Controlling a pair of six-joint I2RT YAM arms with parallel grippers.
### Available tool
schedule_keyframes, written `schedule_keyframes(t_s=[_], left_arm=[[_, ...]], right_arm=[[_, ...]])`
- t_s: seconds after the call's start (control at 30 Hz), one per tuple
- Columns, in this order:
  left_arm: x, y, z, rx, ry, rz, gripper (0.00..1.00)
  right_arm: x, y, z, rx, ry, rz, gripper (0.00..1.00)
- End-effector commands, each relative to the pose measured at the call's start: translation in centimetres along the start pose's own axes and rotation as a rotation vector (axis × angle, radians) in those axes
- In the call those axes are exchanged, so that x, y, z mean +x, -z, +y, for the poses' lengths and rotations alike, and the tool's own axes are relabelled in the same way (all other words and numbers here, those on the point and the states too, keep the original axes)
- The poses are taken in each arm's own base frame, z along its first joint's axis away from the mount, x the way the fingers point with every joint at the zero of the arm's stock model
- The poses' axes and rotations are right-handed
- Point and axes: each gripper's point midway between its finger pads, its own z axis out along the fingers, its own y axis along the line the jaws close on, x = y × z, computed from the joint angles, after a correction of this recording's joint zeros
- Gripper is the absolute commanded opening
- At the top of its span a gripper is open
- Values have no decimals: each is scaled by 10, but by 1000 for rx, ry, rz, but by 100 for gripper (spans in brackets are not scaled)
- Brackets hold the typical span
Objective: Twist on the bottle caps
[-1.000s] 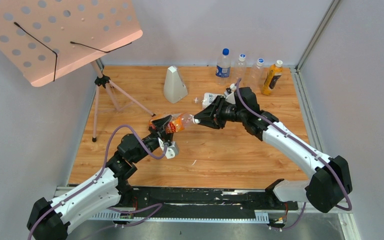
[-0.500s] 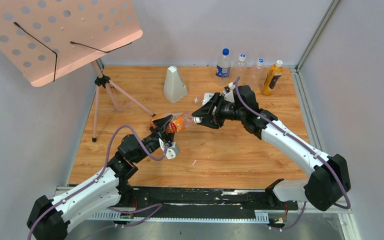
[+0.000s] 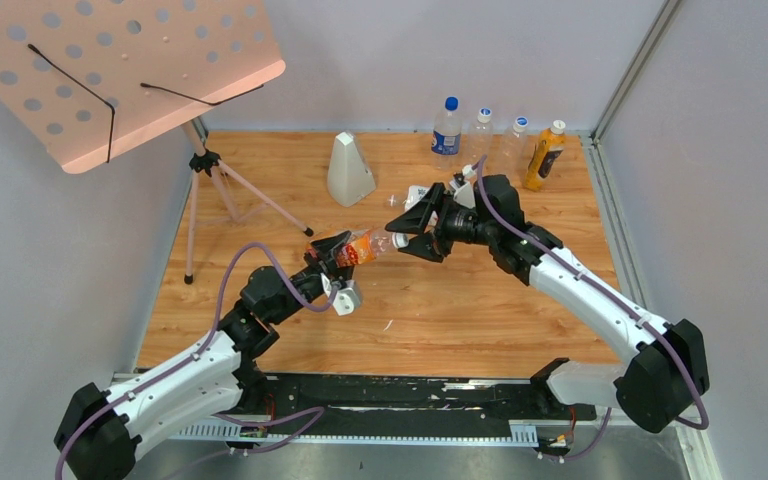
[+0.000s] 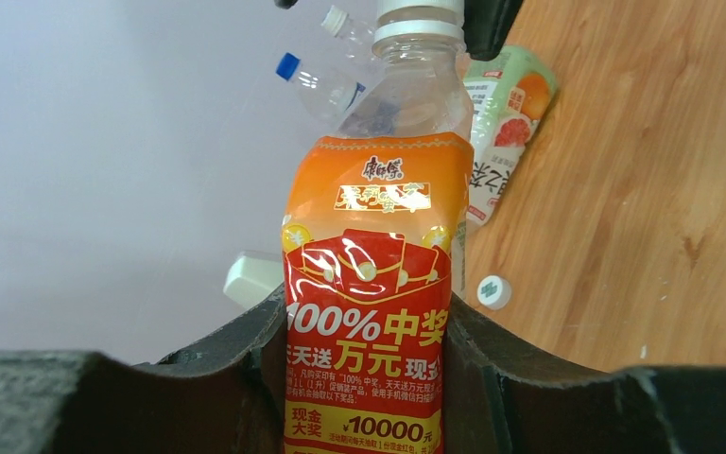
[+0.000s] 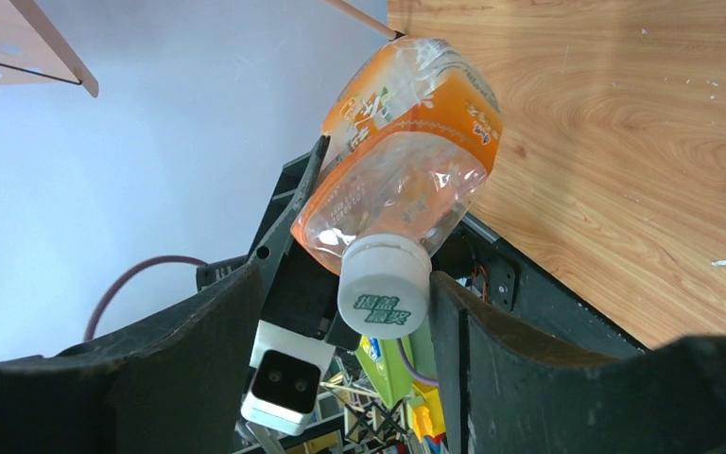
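Although the counter [image 3: 460, 310] is in full view from above, the right arm covers most of the larger bottle [image 4: 508, 123]. This bottle lies on the wood, and only its label shows in the left wrist view. Noted: the left tool [image 3: 343, 248] is clamped on the smaller bottle [image 4: 369, 284], held off the counter with its base hidden. The right tool [image 3: 398, 236] stands parted either side of the cap [image 5: 385, 286] seated on that bottle's neck; contact cannot be confirmed. A second cap [image 4: 493, 291] lies loose on the counter beside the larger bottle.

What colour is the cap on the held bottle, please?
The cap is white with green lettering, clearest in the right wrist view.
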Motion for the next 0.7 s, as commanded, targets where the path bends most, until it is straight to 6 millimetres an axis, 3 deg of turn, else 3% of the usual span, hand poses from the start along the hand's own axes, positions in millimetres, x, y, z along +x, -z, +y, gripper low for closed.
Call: schedule_keyframes(t_s=[0.0, 0.33, 0.5, 0.67], left_arm=[[-14, -7, 19, -40, 130, -25, 0], [-1, -14, 29, -39, 352, 40, 0], [-9, -15, 24, 55, 425, 25, 0], [-21, -14, 18, 165, 512, -4, 0]], right_arm=[[8, 10, 4, -53, 51, -4, 66], [11, 30, 2, -58, 225, -45, 71], [-10, 57, 16, -73, 680, -140, 70], [-10, 81, 26, -76, 1199, -105, 69]])
